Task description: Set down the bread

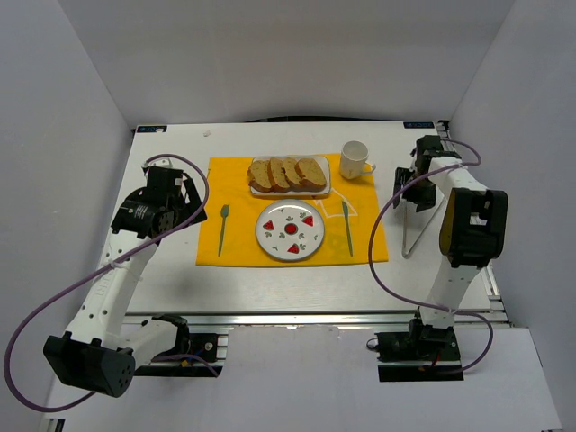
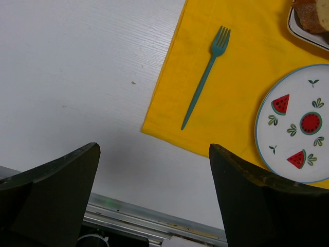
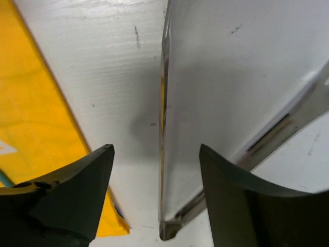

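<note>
Shows the bread as four alike slices ranked left to right on one white tray, just beyond one round plate and with each slice's long axis running near to far — rightward and beyond from the left pincer, leftward from the right pincer, seemingly a little nearer the left. Finds both pincers apart: left empty over bare counter, right straddling one arm of the single tongs. Counts besides one fork, one mug, one yellow mat.
</note>
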Controlling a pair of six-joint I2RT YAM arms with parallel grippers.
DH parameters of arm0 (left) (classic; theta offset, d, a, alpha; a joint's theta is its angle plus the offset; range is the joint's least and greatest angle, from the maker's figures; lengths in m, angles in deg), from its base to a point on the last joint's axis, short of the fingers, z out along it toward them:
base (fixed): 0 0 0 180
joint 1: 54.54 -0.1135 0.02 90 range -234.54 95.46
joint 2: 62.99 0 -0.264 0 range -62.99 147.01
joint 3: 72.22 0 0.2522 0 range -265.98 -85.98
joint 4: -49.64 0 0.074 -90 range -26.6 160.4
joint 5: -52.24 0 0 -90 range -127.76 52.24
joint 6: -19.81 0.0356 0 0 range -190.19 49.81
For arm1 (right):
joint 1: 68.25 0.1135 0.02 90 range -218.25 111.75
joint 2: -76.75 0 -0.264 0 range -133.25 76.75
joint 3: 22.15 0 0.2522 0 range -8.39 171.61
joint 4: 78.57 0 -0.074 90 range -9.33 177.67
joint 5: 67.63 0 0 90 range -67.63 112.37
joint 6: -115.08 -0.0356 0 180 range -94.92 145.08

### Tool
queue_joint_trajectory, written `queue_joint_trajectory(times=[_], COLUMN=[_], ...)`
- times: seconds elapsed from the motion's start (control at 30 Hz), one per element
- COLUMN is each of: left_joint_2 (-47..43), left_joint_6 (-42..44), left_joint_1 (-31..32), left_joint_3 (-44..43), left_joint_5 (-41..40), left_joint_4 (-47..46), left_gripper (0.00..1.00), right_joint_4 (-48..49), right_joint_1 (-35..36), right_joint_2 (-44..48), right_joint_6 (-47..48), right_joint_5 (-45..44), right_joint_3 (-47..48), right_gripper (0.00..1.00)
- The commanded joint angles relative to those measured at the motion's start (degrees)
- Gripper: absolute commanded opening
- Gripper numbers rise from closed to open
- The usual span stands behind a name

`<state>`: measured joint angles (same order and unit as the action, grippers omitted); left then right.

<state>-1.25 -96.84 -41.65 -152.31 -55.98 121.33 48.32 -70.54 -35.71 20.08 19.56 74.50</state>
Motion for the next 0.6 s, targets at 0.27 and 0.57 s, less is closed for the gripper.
queue_joint_trajectory(times=[0.27, 0.57], left_joint_2=[-1.5, -3.4], left_joint_6=[-0.4, -0.7], left_joint_1=[0.1, 0.1], left_joint_3=[-0.7, 1.2], left_joint_5=[0.1, 0.9], left_joint_4=[-1.4, -1.2], left_gripper=[0.98, 0.98], right_joint_4=[-6.5, -0.3], right_joint_1=[-0.3, -0.3], right_joint_2=[22.0, 28.6], right_joint_6=[-11.2, -16.5], right_joint_5=[-4.7, -5.2], right_joint_3=[-1.9, -21.5], right_gripper=[0.89, 0.89])
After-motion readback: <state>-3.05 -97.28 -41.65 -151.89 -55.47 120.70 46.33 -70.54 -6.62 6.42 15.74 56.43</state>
